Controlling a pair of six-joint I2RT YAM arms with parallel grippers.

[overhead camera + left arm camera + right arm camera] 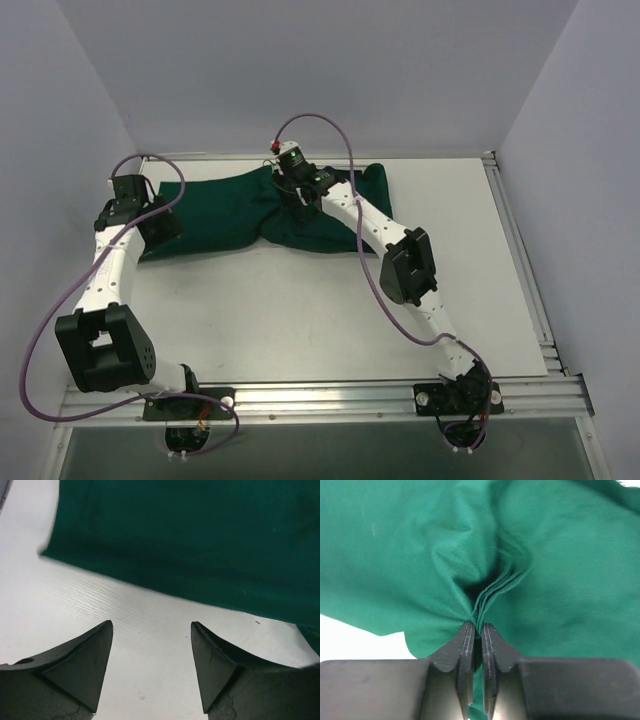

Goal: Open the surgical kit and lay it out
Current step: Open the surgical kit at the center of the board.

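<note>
White table (300, 310), far edge: right gripper (477, 626) outstretched, tight on green cloth (220, 215); left gripper (151, 625) low beside it, fingers apart.

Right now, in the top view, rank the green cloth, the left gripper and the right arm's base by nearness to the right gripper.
1. green cloth: pinched in the right gripper, far middle.
2. left gripper: open, at the cloth's left end.
3. right arm's base: near edge, right side.

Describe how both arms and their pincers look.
Left arm and right arm: white tubular links, boxy black joint housings, black bases. A purple cable loops along each. Left pincer and right pincer have matte black, wedge-shaped fingers.
</note>
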